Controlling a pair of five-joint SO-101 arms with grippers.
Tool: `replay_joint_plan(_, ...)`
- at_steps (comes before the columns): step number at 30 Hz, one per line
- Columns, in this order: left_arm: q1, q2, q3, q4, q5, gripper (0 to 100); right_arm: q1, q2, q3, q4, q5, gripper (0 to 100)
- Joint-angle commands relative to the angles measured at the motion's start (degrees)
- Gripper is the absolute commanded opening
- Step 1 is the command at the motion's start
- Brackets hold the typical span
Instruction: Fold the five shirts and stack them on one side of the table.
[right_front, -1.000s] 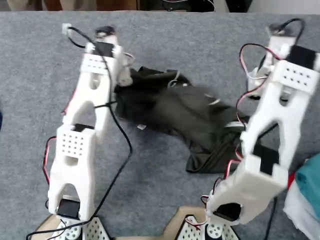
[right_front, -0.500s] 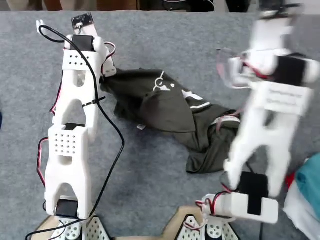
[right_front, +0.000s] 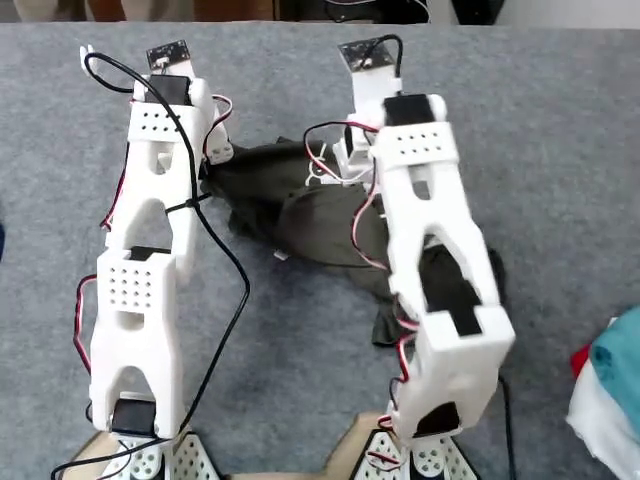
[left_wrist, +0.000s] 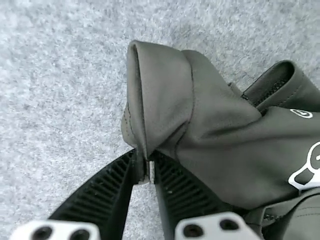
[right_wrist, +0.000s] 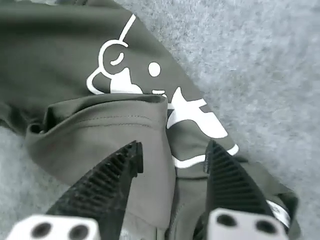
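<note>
A dark olive shirt (right_front: 310, 215) with a white print lies crumpled in the middle of the grey table (right_front: 560, 150), partly hidden under both arms. My left gripper (left_wrist: 148, 165) is shut on a folded edge of the shirt (left_wrist: 165, 100) at the garment's left end (right_front: 215, 165). My right gripper (right_wrist: 172, 152) stands open just above the shirt (right_wrist: 100, 130), one finger over a fold and the other beside the white print (right_wrist: 165, 95). In the high view the right gripper (right_front: 345, 165) hangs over the shirt's far edge.
A stack of folded clothes, teal on white with a bit of red (right_front: 610, 385), sits at the table's right edge. Grey carpet surface lies bare at the left (right_front: 50, 200) and far right. Cables trail along both arms.
The right arm has swung from the table's right side leftward to the middle, over the shirt. The left arm has pulled back and left a little, then kept still, holding the shirt's edge.
</note>
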Motion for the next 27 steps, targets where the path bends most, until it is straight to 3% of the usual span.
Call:
replay_joint_plan(1,-0.3,-0.7,-0.1,0.3,-0.3,2,-0.7,3.6,-5.3,0.9,-0.7,21.9)
replay_joint_plan(20,0.1,-0.8,-0.4,2.0,-0.2,2,-2.3,22.5,-26.2,4.0,-0.7,21.8)
replay_joint_plan(27,0.1,-0.8,-0.4,2.0,-0.2,2,-2.9,26.4,-30.9,6.9,-0.7,12.4)
